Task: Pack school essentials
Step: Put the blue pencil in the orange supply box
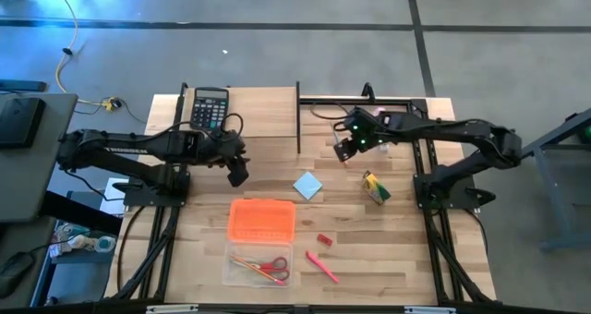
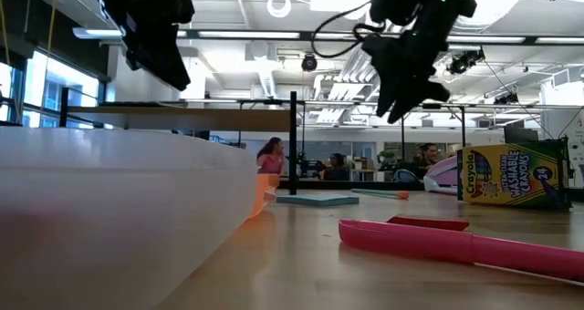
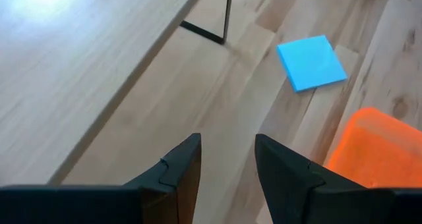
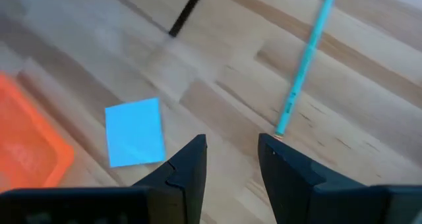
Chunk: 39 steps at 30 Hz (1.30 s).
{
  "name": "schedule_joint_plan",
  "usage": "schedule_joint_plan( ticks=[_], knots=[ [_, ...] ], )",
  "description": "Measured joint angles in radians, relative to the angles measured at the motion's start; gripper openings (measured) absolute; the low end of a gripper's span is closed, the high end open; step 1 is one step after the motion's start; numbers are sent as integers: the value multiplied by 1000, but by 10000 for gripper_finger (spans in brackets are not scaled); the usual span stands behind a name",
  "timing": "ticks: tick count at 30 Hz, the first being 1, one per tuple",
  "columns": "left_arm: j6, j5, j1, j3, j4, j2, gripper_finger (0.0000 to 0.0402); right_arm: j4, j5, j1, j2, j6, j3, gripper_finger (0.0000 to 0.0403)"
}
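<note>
My left gripper (image 3: pixel 227 161) hangs above the bare table, fingers parted and empty, near the notepad (image 1: pixel 308 186) and the orange lid (image 1: pixel 262 219). My right gripper (image 4: pixel 232 159) — also parted, empty — hovers over a teal pencil (image 4: pixel 304 62). Scissors (image 1: pixel 269 266) lie in the clear case (image 1: pixel 233 256); pen (image 1: pixel 321 266), eraser (image 1: pixel 324 239) and crayon box (image 1: pixel 375 187) — probably untouched — sit on the wood
</note>
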Motion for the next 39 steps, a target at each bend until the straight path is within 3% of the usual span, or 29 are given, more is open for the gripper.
schedule_joint_plan(
  ticks=[20, 39],
  knots=[
    [28, 5, 42, 0, -10, 0, 131, -99, 63, 13, 278, 38, 31, 128],
    [36, 5, 42, 0, -10, 0, 131, -35, 61, 12, 423, 27, 33, 128]
  ],
)
